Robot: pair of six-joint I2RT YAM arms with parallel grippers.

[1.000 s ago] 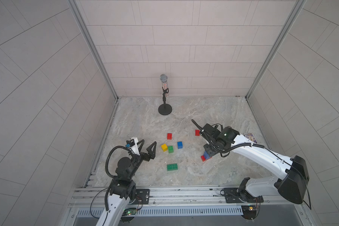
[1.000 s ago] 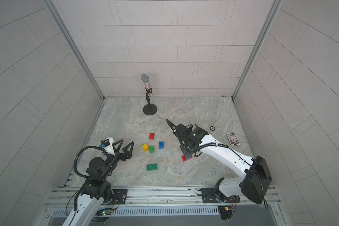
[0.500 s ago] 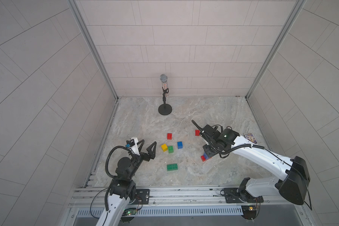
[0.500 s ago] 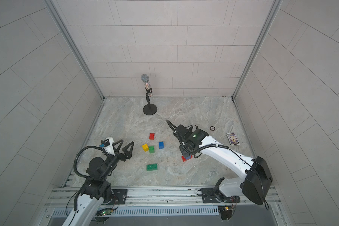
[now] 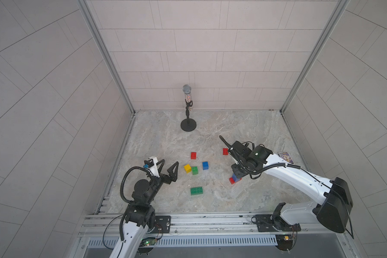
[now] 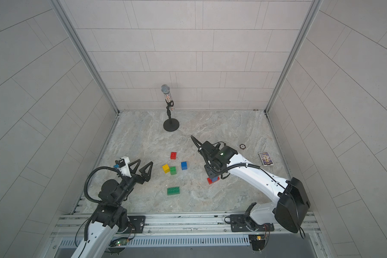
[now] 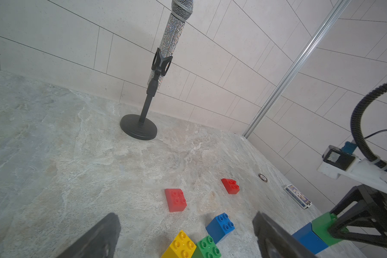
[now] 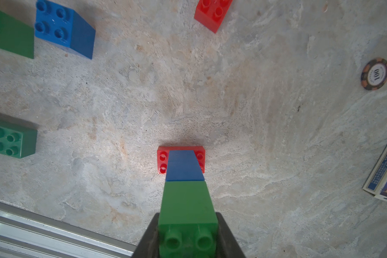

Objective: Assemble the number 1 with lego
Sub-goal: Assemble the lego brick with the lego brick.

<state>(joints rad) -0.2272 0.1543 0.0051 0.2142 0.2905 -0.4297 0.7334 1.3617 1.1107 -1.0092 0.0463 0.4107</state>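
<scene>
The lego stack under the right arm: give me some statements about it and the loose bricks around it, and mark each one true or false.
1. The right gripper is shut on the top green brick of the stack. True.
2. The stack stands on a yellow base. False: its base is the red brick.
3. The left gripper holds a blue brick. False: it is open and holds nothing.
4. The long green brick lies by itself, joined to no other brick. True.
5. The yellow brick sits right beside the small green brick. True.
</scene>
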